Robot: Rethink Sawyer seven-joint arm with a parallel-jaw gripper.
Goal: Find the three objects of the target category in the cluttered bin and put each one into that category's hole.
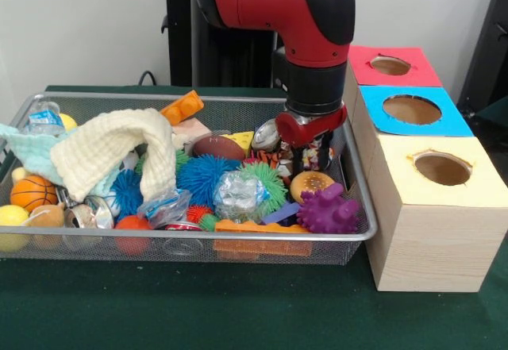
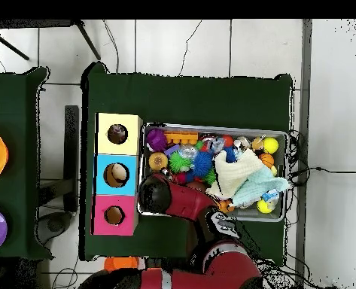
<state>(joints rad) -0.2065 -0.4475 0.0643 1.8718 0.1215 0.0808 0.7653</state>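
1. Step in hand, as you may judge it: the gripper is lowered into the cluttered bin, at the bin's end beside the three boxes, apparently reaching for a target.
2. Gripper state: its fingertips are buried among the toys, so whether they are apart, together or clamped cannot be told.
3. Task's thing: a knotted rope bundle of white, red and darker strands lies directly at the gripper, near the bin's far rim toward the robot's side of the desk.
4. Next move, if a grasp is secured: lift clear of the mesh wall, then carry toward the boxes' holes.
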